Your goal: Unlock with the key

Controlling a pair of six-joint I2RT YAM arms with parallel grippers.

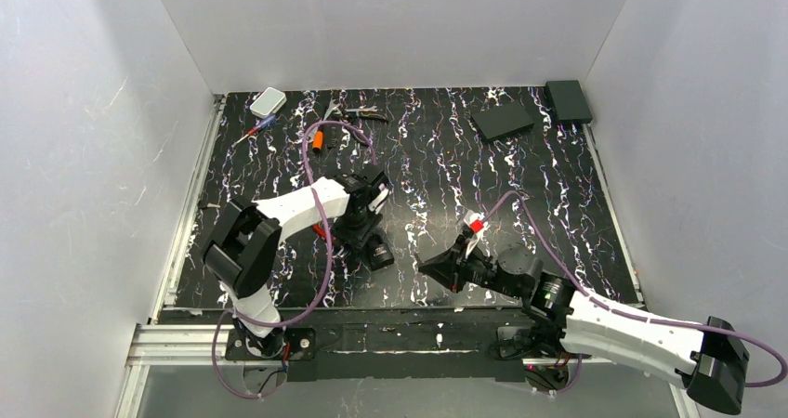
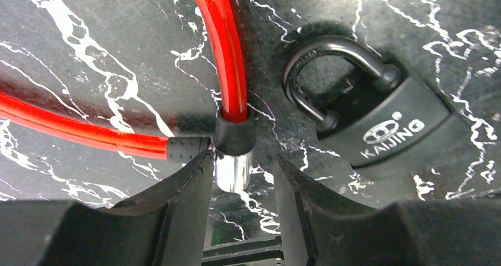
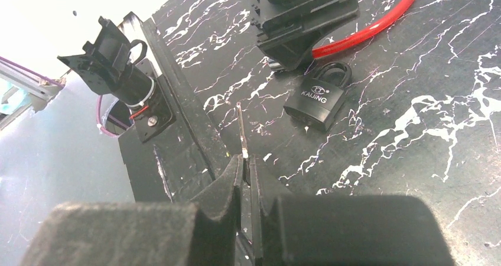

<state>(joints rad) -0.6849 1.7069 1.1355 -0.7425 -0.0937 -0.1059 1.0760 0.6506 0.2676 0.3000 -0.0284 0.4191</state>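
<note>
The left hand (image 2: 243, 162) is down at the surface (image 2: 88, 71), over the tip of a red cable (image 2: 227, 53). The cable ends in a black collar and a shiny metal end (image 2: 232, 172), which sits between the two fingers (image 2: 177, 189). The finger on the left of the wrist view is right against the metal end. The other finger stands a little way off it with the surface showing between, so the hand is partly open and not clamped on anything. A second stretch of the same cable comes in from the left and meets the collar.

The padlock (image 2: 384, 130) lies flat on the surface just beside the cable tip, apart from both fingers. It is black with white lettering on its face. Its dark shackle is seated in the body and points roughly toward the red cable.

The right hand (image 3: 247, 165) is closed on the key (image 3: 241, 130), whose thin blade sticks out from between the pressed fingers. From the right wrist view the blade points roughly up the picture, to the left of the padlock. The key and the padlock are well apart.

From above, the right hand sits low over the near part of the surface, to the right of the padlock. A white box (image 1: 268, 100) and two black slabs (image 1: 502, 121) lie along the far edge.
</note>
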